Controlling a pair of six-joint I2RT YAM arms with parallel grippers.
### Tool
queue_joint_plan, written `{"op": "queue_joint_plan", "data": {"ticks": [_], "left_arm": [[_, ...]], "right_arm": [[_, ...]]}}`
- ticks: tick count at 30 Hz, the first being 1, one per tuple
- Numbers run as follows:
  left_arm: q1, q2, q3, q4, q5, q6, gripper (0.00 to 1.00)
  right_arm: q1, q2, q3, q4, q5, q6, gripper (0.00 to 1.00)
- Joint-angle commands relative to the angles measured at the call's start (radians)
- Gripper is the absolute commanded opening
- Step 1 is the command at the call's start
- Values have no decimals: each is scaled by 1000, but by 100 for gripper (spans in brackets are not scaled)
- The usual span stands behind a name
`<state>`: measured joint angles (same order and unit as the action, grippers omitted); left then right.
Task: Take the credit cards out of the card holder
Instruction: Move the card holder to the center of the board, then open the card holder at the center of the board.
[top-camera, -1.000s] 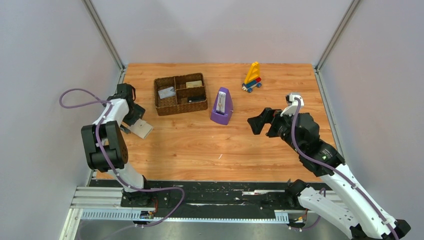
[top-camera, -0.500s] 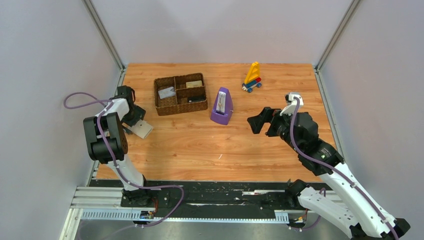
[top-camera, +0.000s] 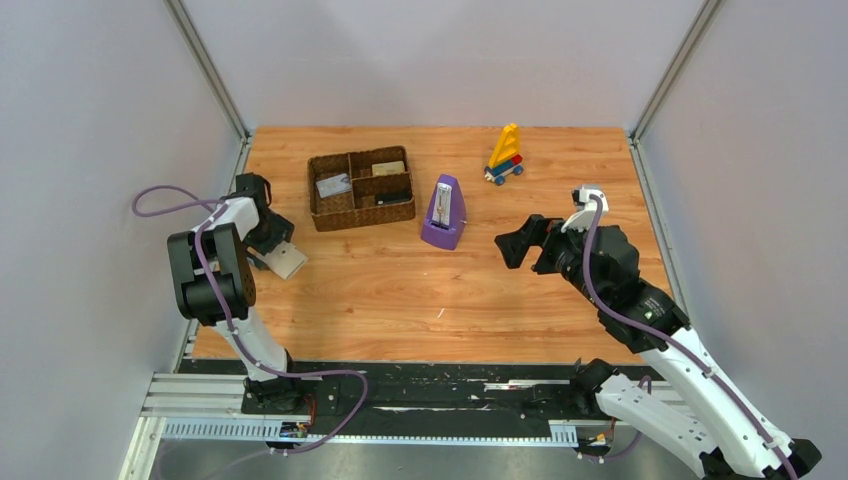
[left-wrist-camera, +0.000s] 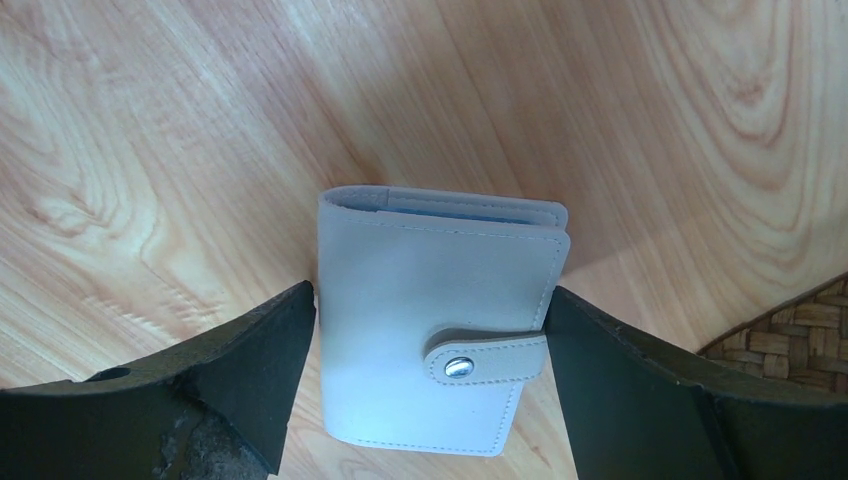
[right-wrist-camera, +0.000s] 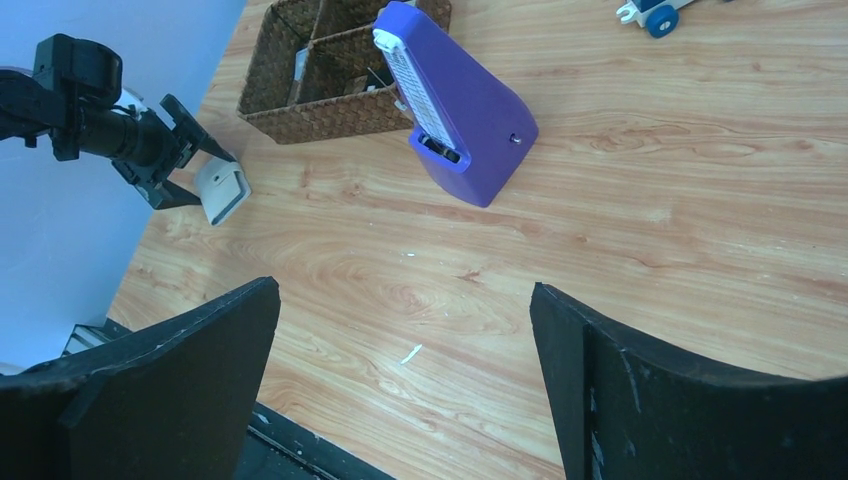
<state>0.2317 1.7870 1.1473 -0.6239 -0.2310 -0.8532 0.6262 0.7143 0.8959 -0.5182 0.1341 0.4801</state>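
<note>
Wood-grain tabletop (top-camera: 400, 290) fills the floor of a booth with plain grey walls. Against the picture from a second ago, the left arm's elbow has drawn up and in, and its purple cable loop has shifted with it. The right arm has not moved.

The woven tray (top-camera: 360, 190) serves as the landmark. The card holder (left-wrist-camera: 420, 280) lies down-left of the tray, near its front-left corner and apart from it. It is folded shut, with its strap snapped closed. The left gripper (left-wrist-camera: 430, 300) straddles it, spread wide, with one of its fingers (left-wrist-camera: 270, 340) at each long side. They sit so close to the edges that touching cannot be told apart from a hair of clearance.

Of the credit cards, three show in the tray's compartments: a pale one (top-camera: 333, 185) on the left, a tan one (top-camera: 388, 168) at the back right and a black one (top-camera: 395, 198) at the front right.

A purple metronome (top-camera: 443, 212) stands just right of the tray. A toy of coloured blocks (top-camera: 505, 155) sits farther right, toward the back. The right gripper (right-wrist-camera: 405, 300) hangs well right of the tray, beyond the metronome, gaping wide with nothing between its fingers.
</note>
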Motion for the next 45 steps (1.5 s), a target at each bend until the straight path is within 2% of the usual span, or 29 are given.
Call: {"op": "queue_joint_plan", "data": {"ticks": [1, 9, 13, 18, 23, 29, 33, 39, 45], "left_arm": [[11, -57, -30, -50, 41, 39, 90], [-4, -188, -172, -33, 187, 74, 78], [-63, -275, -235, -32, 206, 80, 76], [-208, -352, -293, -37, 234, 40, 76], [-447, -405, -318, -18, 259, -36, 76], [-675, -389, -284, 47, 257, -149, 76], [-756, -317, -243, 71, 253, -176, 76], [-815, -245, -222, 119, 280, -190, 79], [-821, -253, -193, 108, 286, -133, 92]], "right_arm": [[3, -12, -3, 39, -15, 18, 100], [3, -7, -15, 40, -33, 36, 100], [3, -6, -23, 39, -37, 36, 100], [3, -8, -42, 28, -36, 36, 100], [2, -1, -50, 13, -48, 52, 99], [3, 41, -44, 9, -103, 56, 99], [2, 68, -35, -7, -117, 56, 98], [2, 107, -19, -43, -117, 81, 92], [2, 164, -17, -53, -163, 137, 83]]}}
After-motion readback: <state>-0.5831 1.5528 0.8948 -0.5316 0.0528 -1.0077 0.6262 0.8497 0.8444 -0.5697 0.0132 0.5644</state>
